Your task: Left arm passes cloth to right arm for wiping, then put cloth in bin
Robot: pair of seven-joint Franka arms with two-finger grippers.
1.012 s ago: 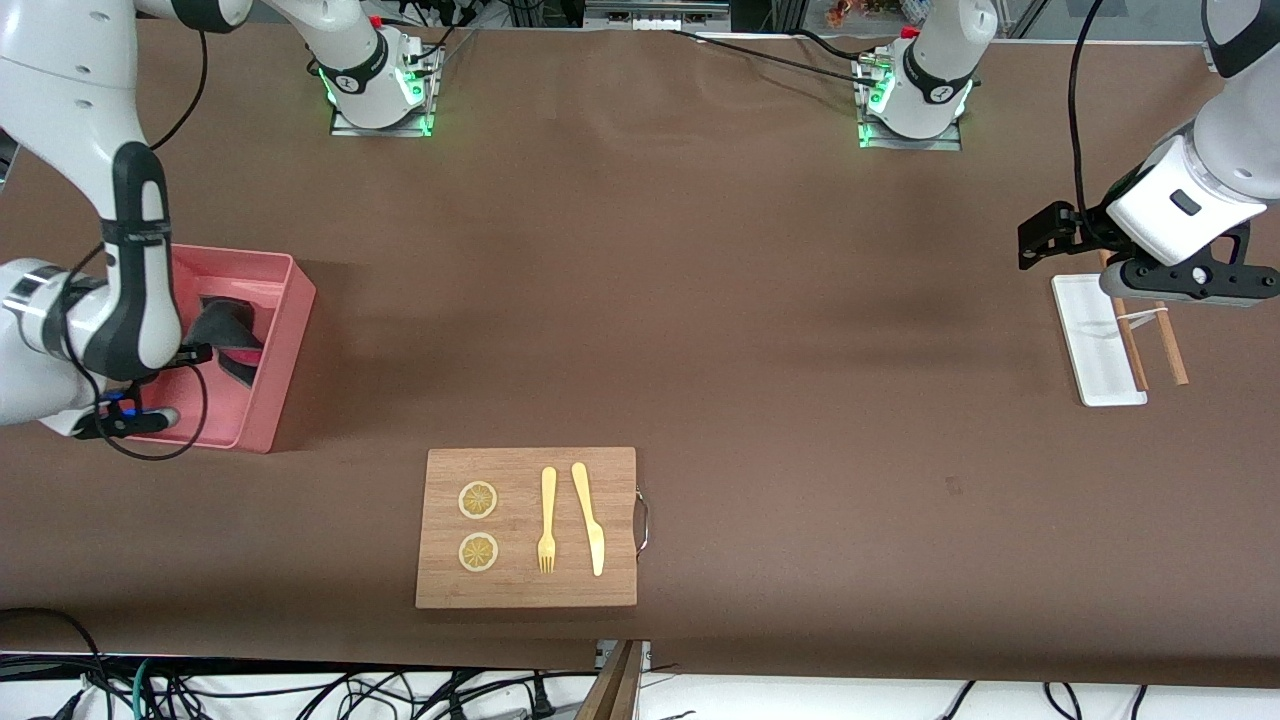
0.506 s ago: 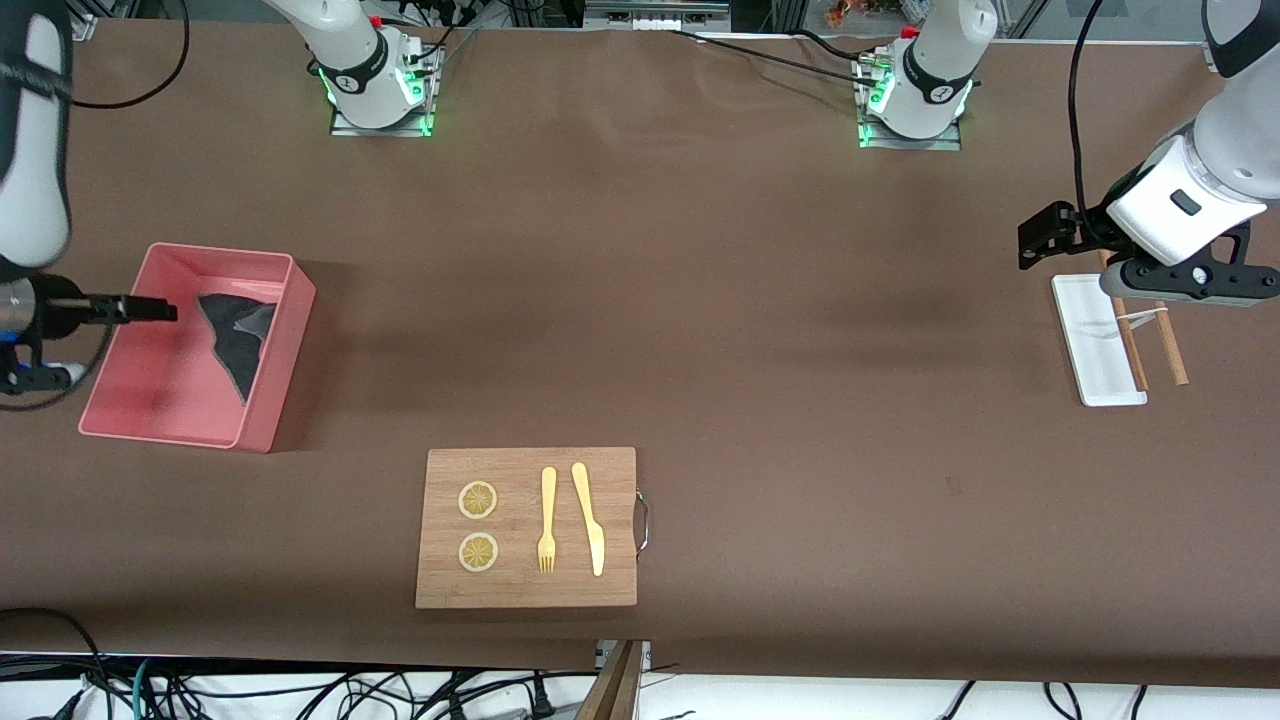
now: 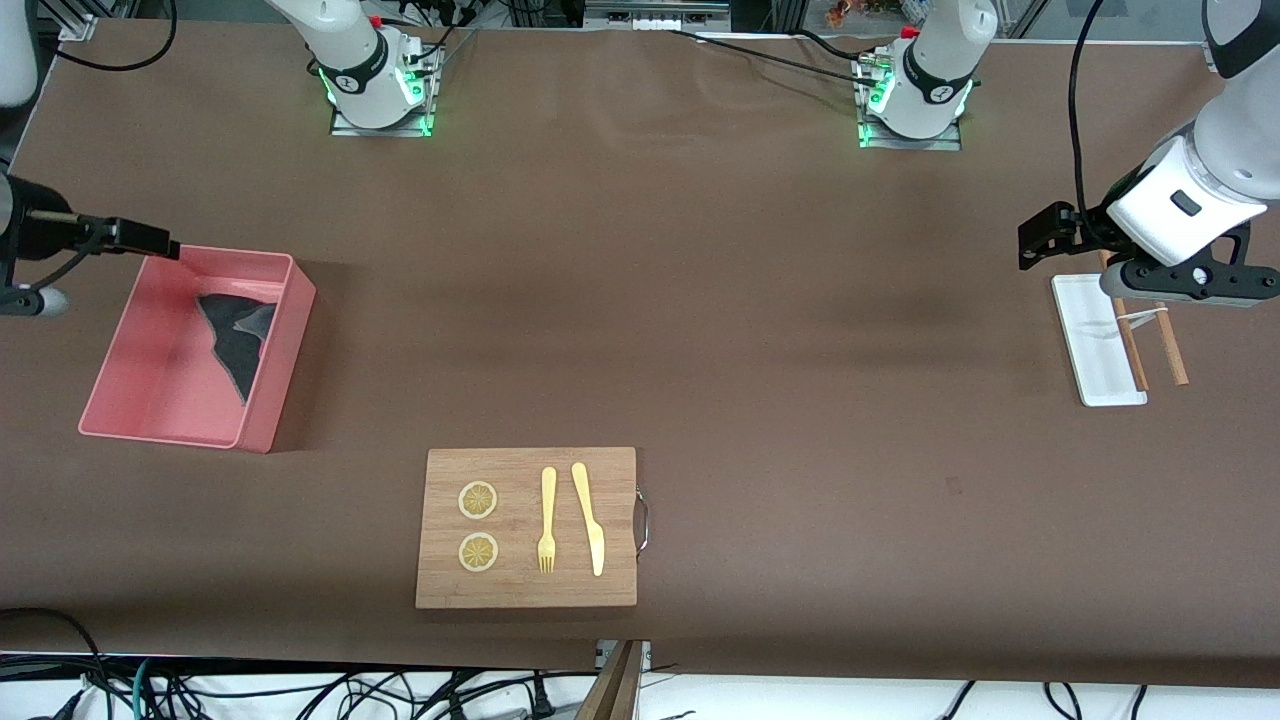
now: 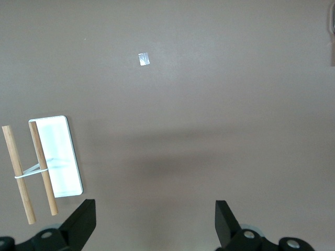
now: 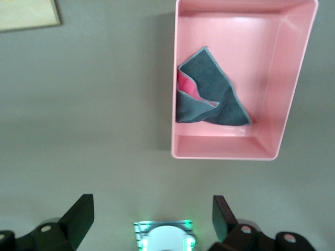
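Note:
The cloth (image 3: pixel 237 337) lies crumpled in the pink bin (image 3: pixel 150 400) at the right arm's end of the table, dark grey face up. In the right wrist view the cloth (image 5: pixel 209 97) shows a red-pink fold inside the bin (image 5: pixel 296 78). My right gripper (image 5: pixel 152 222) is open and empty, high up beside the bin, apart from it. My left gripper (image 3: pixel 1185 283) hangs over the white tray at the left arm's end of the table. In the left wrist view it (image 4: pixel 154 226) is open and empty.
A wooden board (image 3: pixel 526 590) with two lemon slices, a fork (image 3: pixel 547 520) and a knife (image 3: pixel 589 518) lies near the front camera. A small white tray (image 3: pixel 1095 340) and two banded wooden sticks (image 3: pixel 1150 335) lie under the left gripper.
My right gripper has risen out of the bin and drawn back past its edge, leaving the cloth lying inside. The left arm has not moved.

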